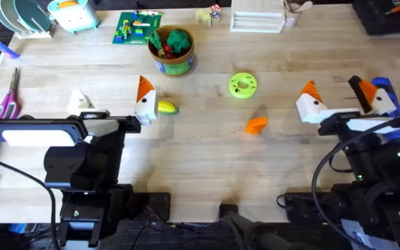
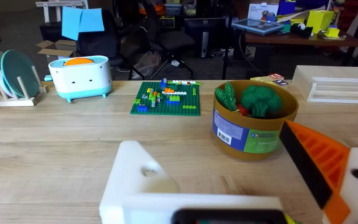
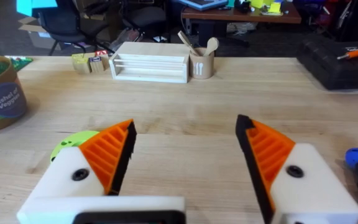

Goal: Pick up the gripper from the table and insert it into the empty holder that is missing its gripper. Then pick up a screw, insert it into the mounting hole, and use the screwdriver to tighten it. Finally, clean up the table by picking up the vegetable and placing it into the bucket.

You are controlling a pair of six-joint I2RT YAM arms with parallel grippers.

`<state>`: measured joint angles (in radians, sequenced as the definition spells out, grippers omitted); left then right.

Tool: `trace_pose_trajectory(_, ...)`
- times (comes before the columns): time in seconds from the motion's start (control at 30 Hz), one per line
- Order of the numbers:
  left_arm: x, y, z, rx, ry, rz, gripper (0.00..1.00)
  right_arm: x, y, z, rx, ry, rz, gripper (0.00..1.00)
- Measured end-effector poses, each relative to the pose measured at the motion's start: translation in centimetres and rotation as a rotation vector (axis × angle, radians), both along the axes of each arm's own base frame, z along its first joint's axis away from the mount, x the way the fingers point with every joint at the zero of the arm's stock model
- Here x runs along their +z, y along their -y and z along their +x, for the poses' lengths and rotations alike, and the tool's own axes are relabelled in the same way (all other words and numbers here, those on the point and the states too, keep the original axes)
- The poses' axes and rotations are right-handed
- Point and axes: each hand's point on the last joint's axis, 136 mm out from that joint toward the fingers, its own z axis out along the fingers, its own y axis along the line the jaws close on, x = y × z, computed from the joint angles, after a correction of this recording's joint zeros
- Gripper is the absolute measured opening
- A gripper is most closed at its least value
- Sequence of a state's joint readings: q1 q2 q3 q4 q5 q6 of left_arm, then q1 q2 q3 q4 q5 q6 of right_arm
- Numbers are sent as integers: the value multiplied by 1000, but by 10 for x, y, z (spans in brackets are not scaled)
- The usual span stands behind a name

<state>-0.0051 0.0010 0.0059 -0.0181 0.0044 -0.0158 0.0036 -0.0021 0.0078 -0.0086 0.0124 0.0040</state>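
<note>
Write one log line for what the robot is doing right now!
left end effector: open, one pad missing | right end effector: open | gripper: loose on table | vegetable: on table | bucket: upright

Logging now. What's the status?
Both grippers, left and right, open, empty. Left's white holder finger lacks its pad. Loose orange ribbed wedge on table, unobstructed.

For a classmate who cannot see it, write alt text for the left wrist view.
The left gripper is open; one white holder lacks its orange pad. Behind it on the wooden table stands the bucket, holding green toy vegetables.
</note>
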Motion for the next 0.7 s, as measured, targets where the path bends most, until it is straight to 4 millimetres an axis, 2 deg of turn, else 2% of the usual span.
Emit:
trace_pose_trajectory(0.33,0,0,0,0,0,0,993,-2,0,0,0,-8,4,990)
trace_pose_trajectory(0.53,-3,0,0,0,-17,0,993,-3,-1,-1,-2,-26,95,991)
trace_pose_trajectory(0.63,-14,0,-5,0,-107,1,994,-8,-3,-8,-4,-107,150,991)
trace_pose_trajectory(0.7,-9,0,-11,1,-161,1,992,-19,-4,-16,-8,-203,162,991)
